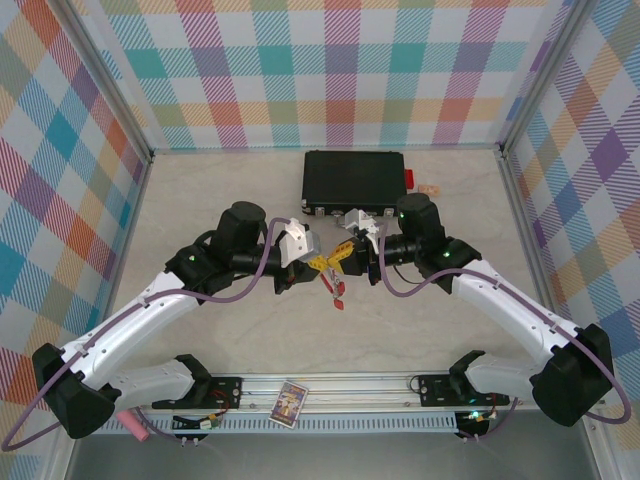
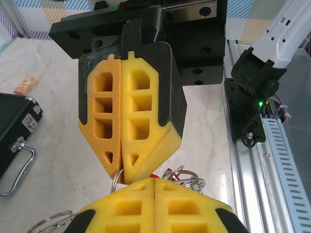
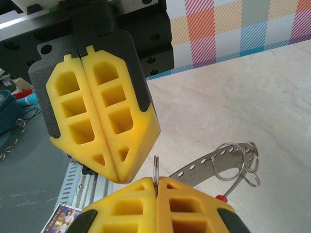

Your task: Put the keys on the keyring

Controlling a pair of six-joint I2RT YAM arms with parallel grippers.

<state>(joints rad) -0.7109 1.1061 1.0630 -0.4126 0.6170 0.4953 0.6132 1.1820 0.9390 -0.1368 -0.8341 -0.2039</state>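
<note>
White arm links (image 1: pixel 150 305) w/ black joints (image 1: pixel 240 225), purple cables (image 1: pixel 232 297), yellow pocketed fingers (image 2: pixel 141 111), black backing.

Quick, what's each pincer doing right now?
Left pincer: closed; whether it holds anything cannot be told.
Right pincer: closed on a thin metal ring.

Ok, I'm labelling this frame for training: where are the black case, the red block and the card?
black case (image 1: pixel 355 178): top view, lid centre.
red block (image 1: pixel 410 180): top view, its middle.
card (image 1: pixel 289 403): top view, its face.
</note>
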